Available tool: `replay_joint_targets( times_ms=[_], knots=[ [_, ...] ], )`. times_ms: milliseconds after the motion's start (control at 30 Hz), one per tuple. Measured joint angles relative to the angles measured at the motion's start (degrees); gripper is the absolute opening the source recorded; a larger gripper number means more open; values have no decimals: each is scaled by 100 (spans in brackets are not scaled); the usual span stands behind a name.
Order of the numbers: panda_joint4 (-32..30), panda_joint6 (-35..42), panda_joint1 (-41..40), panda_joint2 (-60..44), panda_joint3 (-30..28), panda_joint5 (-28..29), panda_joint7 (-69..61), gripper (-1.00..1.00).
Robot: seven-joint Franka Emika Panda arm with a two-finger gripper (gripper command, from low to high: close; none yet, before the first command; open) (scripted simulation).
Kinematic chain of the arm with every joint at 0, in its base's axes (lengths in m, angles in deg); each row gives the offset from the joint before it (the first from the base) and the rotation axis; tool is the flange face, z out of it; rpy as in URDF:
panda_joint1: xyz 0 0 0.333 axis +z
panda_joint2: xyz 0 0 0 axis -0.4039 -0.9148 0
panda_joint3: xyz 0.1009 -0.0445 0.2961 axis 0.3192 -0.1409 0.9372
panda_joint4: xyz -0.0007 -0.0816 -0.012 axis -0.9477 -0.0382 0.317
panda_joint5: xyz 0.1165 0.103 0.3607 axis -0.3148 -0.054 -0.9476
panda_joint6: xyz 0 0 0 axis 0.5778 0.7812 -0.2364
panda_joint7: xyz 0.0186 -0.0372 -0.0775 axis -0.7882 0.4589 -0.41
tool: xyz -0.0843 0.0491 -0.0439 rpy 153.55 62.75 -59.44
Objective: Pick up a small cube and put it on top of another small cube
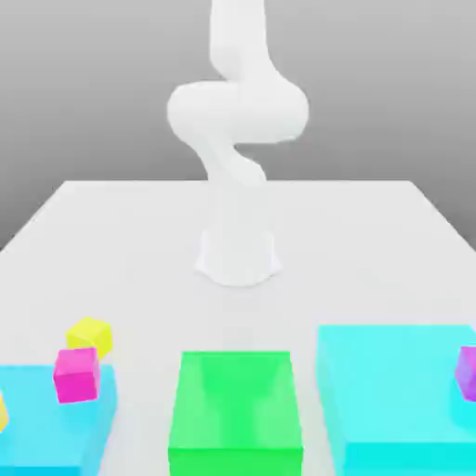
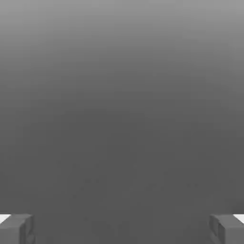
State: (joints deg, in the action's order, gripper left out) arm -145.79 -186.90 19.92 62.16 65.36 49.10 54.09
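Overhead, the white arm [image 1: 237,121] rises from its base at the middle of the pale counter [image 1: 372,242], bends toward the exterior view's left, then folds back and climbs out past the upper edge. On the hand view the pincer [image 2: 122,228] stands spread wide, one grey fingertip [image 2: 16,228] at each lower corner, with nothing between them but plain grey surface. The small cube [image 1: 89,335], lemon-yellow, sits on the counter near the exterior view's left, just behind a magenta cube [image 1: 75,374] that rests on a cyan block [image 1: 56,428]. A green block [image 1: 236,414] lies in the middle foreground, and a larger cyan block [image 1: 395,400] at the right carries a purple cube [image 1: 468,372].
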Motion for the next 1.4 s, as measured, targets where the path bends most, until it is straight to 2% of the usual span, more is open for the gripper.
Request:
replay_joint_targets(
  times_ms=[467, 833, 1067, 1100, 1300, 1400],
  knots=[
    [-1578, -1601, -2087, -2305, -47, 3, 3536, 0],
    [-2786, -2850, -3376, -4098, -510, 18, 6261, 0],
    [-2654, -3987, -3673, -5513, -160, -298, 6251, 0],
    [-2625, -4126, -3718, -5680, -111, -313, 6238, -100],
    [-2609, -4210, -3742, -5764, -86, -314, 6238, -100],
    [-2676, -3907, -3689, -5398, -154, -252, 6287, -100]
  ],
)
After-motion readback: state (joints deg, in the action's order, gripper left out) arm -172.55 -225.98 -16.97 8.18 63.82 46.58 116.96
